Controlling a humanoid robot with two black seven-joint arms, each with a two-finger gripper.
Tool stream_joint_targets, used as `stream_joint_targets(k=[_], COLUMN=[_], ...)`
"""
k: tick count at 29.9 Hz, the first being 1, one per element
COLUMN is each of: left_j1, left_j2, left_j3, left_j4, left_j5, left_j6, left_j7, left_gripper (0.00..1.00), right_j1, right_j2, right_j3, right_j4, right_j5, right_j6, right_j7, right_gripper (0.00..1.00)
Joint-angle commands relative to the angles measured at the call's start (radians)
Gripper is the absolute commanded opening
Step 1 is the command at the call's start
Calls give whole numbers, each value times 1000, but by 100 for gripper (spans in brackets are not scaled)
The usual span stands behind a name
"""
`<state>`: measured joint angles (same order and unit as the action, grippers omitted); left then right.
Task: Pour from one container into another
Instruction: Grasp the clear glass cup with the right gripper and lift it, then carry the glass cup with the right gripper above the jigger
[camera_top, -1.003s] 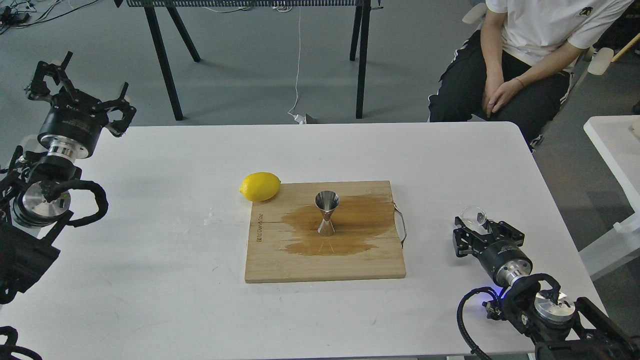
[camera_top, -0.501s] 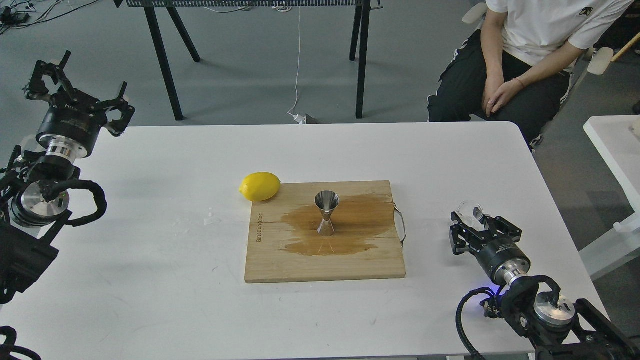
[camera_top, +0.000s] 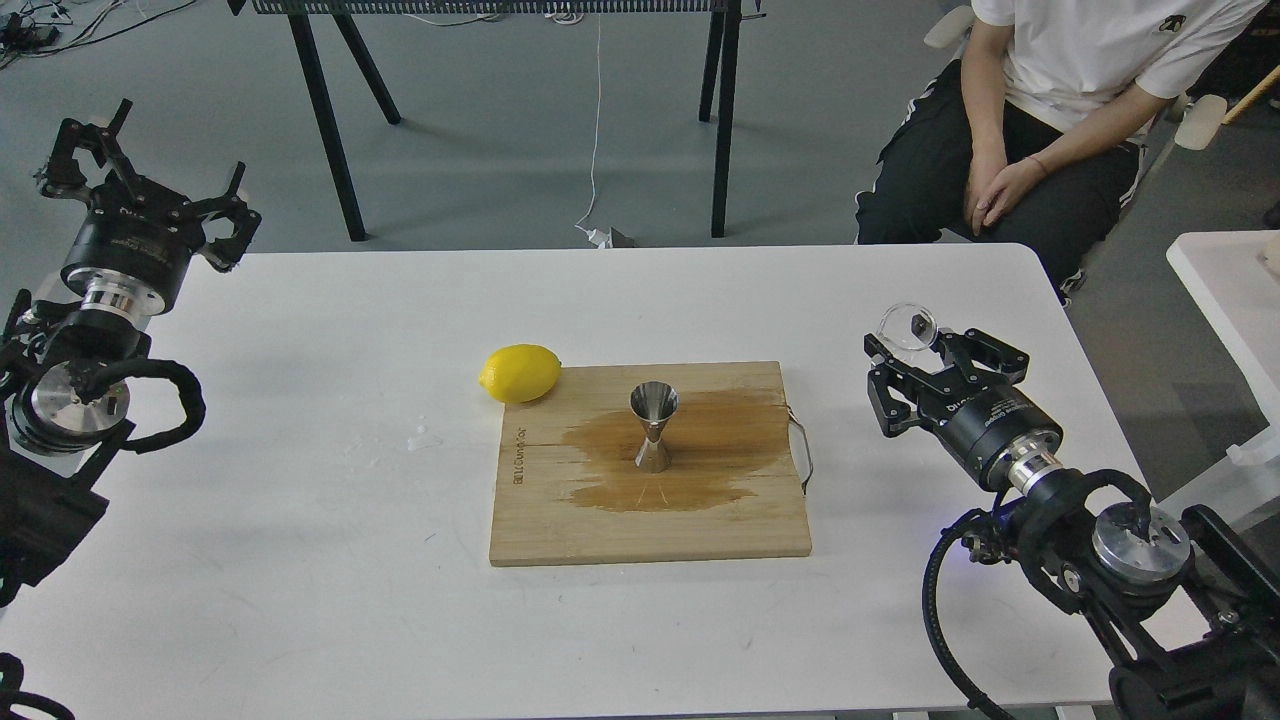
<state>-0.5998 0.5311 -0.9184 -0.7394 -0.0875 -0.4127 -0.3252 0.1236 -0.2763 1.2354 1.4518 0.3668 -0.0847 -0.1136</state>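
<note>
Table (camera_top: 330, 560): white, fills most of my view; the cutting board sits near its middle.
Person (camera_top: 1040, 110): seated far right beyond the table, white shirt, dark trousers, hands together in the lap.
Cutting board (camera_top: 560, 520): wooden, flat on the table; a dark wet stain (camera_top: 720, 440) spreads over its middle and right part; a metal handle (camera_top: 803, 452) sticks out at its right edge.
My left gripper (camera_top: 140, 165): at the far left, just past the table's far-left corner; fingers spread apart, nothing between them.
My right gripper (camera_top: 935, 360): over the right part of the table, well right of the board; jaws clamped on the clear cup.
Lemon (camera_top: 520, 373): yellow, lying on the table, touching the board's far-left corner.
Jigger (camera_top: 653, 425): shiny steel, hourglass-shaped, upright on the board inside the stain; well apart from the cup.
Clear cup (camera_top: 908, 327): small, transparent, held at my right gripper's far tip, roughly upright; contents I cannot tell.
</note>
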Motion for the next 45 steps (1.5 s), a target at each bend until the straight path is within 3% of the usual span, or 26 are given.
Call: stream_joint_targets(k=[1,12,19,36,45], left_j1=[0,2,2,11,11], left_j2=[1,20,20,23,24], left_j3=[-1,7,7,7,7], left_j4=[0,0,0,0,2], left_j5=[0,2,2,2,2], left_j6=[0,-1,2,2,0], left_j7=[0,0,-2,-3,-3], left_gripper=[100,100,100,100,100], right_j1=[71,240,258,292,311], right_j2=[2,54,121,166,175], right_j3=[-65,-275,-342,-412,-487], right_j4=[38,21,-11,-34,-36], right_j5=[-113,-250,-494,-664,-790], right_j6=[-102,-168,-197,-221,-230], right_j7=[5,12,12,14,46], right_gripper=[19,18,19,18,18])
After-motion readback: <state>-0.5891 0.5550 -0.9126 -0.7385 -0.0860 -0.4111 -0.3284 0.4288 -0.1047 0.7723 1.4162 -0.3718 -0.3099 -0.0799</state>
